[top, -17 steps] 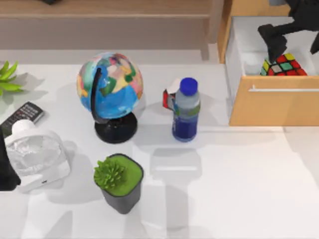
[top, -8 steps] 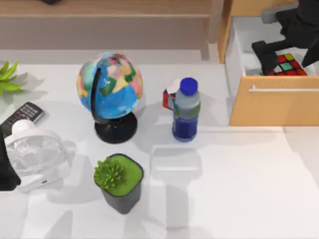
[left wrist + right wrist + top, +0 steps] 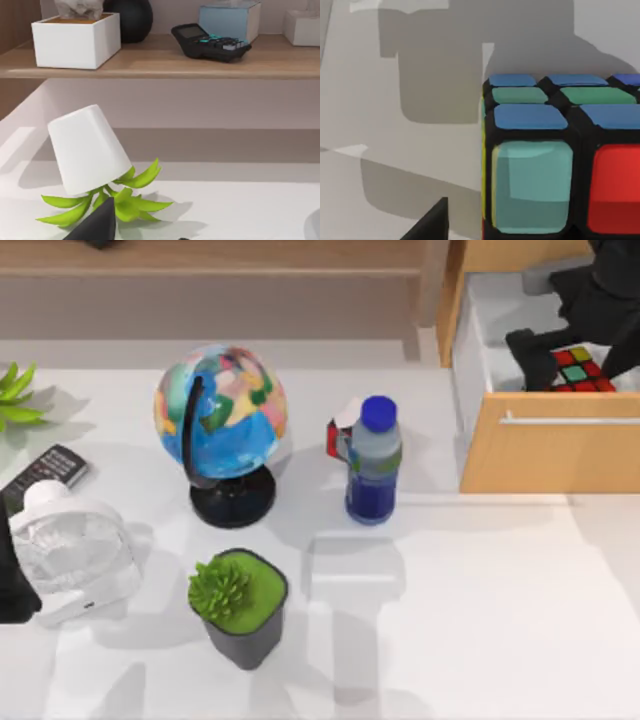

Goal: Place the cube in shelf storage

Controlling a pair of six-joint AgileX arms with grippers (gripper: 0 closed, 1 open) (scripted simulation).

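My right gripper (image 3: 575,340) hangs over the open light-wood drawer (image 3: 545,455), which I take as my landmark. The cube (image 3: 578,370) lies inside that drawer, against its front panel with the silver bar handle, and the gripper's dark fingers (image 3: 528,348) come down on either side of it. From above, one finger stands just beside the cube's left face; the other is mostly hidden by the arm, so I cannot tell whether the fingers press the cube or merely straddle it. The right wrist view shows the cube (image 3: 560,160) very near, with blue, green and red squares, on the drawer's pale floor.

The shelf storage (image 3: 210,260) runs to the left of the drawer, along the back of the table, and its board carries a white box (image 3: 76,40), a black calculator (image 3: 210,42) and a pale blue box (image 3: 229,20).

On the white table (image 3: 480,600), left of the drawer, stand a bottle (image 3: 373,465), then a globe (image 3: 220,430), a potted plant (image 3: 238,605) and a white fan (image 3: 70,555). My left arm (image 3: 12,580) is parked farthest from the drawer, at the table's left edge.
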